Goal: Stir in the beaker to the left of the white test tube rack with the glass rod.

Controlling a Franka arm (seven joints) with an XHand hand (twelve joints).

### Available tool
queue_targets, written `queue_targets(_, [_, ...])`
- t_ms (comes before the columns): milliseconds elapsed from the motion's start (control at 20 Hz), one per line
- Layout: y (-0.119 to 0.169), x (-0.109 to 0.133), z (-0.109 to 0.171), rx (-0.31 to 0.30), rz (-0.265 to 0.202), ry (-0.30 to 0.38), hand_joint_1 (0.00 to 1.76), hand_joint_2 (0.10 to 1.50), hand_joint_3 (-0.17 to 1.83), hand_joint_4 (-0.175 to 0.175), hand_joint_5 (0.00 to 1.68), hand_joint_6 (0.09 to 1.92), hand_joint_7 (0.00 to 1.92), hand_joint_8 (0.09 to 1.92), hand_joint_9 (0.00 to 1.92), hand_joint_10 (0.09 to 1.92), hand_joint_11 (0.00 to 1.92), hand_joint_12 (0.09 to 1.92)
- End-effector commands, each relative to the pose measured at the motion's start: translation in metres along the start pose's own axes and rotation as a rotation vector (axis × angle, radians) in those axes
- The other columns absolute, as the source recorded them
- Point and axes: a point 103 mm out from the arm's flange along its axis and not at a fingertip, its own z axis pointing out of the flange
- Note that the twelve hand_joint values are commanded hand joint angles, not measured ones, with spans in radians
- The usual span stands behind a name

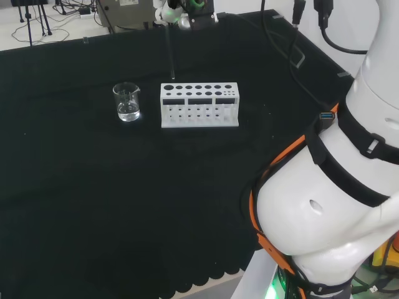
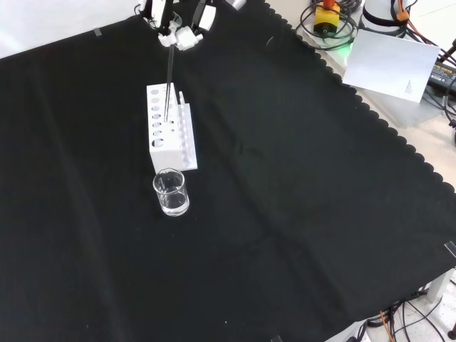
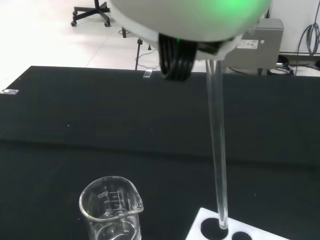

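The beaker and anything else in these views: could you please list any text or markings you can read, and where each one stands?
No text can be read.
Beaker: printed graduation lines on its wall, numbers too small to read.
White sheet beyond the cloth's edge: a small mark, too small to read.
Grey box: label blurred.

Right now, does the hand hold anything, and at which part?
Yes. The hand holds the glass rod by its upper end; the rod hangs upright, its lower tip over the white test tube rack.

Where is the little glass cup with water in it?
In the head view the beaker stands on the black cloth just left of the white test tube rack. In the front view it sits right below the rack.
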Motion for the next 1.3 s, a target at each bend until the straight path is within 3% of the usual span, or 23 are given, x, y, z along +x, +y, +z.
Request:
queue_targets(50, [0.017, 0.017, -0.007, -0.028, -0.051, 0.015, 1.33, 0.58, 0.78, -0.175, 1.25, 0.52, 1.37, 0.8, 1.64, 0.77, 1.05, 0.9])
queue_targets(500, [0.041, 0.065, -0.004, -0.051, -0.193, 0.058, 1.33, 0.58, 0.78, -0.175, 1.25, 0.51, 1.37, 0.79, 1.64, 0.77, 1.05, 0.9])
queue_targets(750, [0.055, 0.077, 0.002, -0.043, -0.232, 0.069, 1.33, 0.58, 0.78, -0.175, 1.25, 0.5, 1.38, 0.79, 1.64, 0.77, 1.05, 0.9])
queue_targets(950, [0.076, 0.087, -0.004, -0.002, -0.234, 0.033, 1.33, 0.58, 0.78, -0.175, 1.26, 0.5, 1.38, 0.79, 1.64, 0.77, 1.05, 0.9])
queue_targets(1200, [0.077, 0.091, 0.018, -0.027, -0.292, 0.101, 1.33, 0.58, 0.77, -0.175, 1.26, 0.5, 1.38, 0.79, 1.64, 0.77, 1.05, 0.9])
queue_targets(1300, [0.08, 0.088, 0.025, -0.031, -0.292, 0.112, 1.33, 0.58, 0.77, -0.175, 1.26, 0.5, 1.38, 0.79, 1.64, 0.77, 1.05, 0.9])
